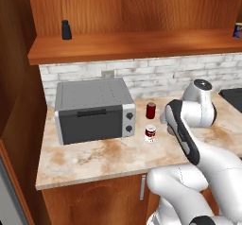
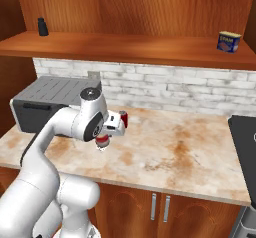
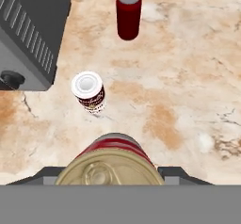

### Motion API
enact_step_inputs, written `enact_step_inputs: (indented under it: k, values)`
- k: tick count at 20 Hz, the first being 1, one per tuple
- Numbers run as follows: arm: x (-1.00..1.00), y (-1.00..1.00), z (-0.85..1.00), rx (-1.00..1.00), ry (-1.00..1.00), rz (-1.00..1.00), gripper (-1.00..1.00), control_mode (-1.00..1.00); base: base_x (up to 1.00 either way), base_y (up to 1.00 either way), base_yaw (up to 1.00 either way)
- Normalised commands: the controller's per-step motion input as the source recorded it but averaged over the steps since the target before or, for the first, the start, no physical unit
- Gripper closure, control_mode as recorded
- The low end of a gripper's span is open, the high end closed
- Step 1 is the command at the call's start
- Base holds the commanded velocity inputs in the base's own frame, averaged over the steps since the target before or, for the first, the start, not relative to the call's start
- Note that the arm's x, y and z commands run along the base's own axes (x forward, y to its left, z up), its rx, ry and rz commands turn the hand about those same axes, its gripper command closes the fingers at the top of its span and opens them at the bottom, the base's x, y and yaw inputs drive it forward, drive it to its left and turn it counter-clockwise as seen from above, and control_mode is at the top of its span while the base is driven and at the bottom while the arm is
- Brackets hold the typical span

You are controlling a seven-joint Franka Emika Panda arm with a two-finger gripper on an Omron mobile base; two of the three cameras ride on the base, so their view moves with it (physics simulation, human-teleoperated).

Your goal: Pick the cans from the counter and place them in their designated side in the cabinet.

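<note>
Claw (image 3: pixel 111 180) is pinching a red can with a gold pull-tab lid (image 3: pixel 112 164), one finger at each side of the can's body, seen end-on along the hand view. In the right base view the held can's red-and-silver lower end (image 2: pixel 102 141) hangs just under the hand, near the counter (image 2: pixel 175 152) and in front of the toaster oven (image 1: pixel 92 109).

Largest to smallest, all placed from the toaster oven:
- Cabinet shelf board (image 1: pixel 132 47) runs above it, across the whole wall. A small black bottle (image 1: pixel 66 30) stands on the shelf over the oven's left end; a blue-labelled can (image 2: pixel 229 41) sits on the shelf far to its right.
- Counter carries the oven and two loose cans.
- Plain dark red can (image 1: pixel 151 110) stands upright just right of the oven.
- Red-and-white labelled can (image 1: pixel 150 133) stands upright off the oven's front right corner.

Judgement: the coming move turns on height. The shelf lies well above the claw, so the held can must rise while kept upright.
</note>
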Motion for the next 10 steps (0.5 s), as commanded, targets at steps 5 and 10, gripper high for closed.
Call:
enact_step_inputs:
  k: [5, 10]
  values:
    - [-0.17, -0.20, 0.46, 0.00, -0.15, 0.00, 1.00, -1.00, 0.00, 0.00, 0.00]
    - [-0.16, -0.20, 0.46, 0.00, -0.14, 0.00, 1.00, -1.00, 0.00, 0.00, 0.00]
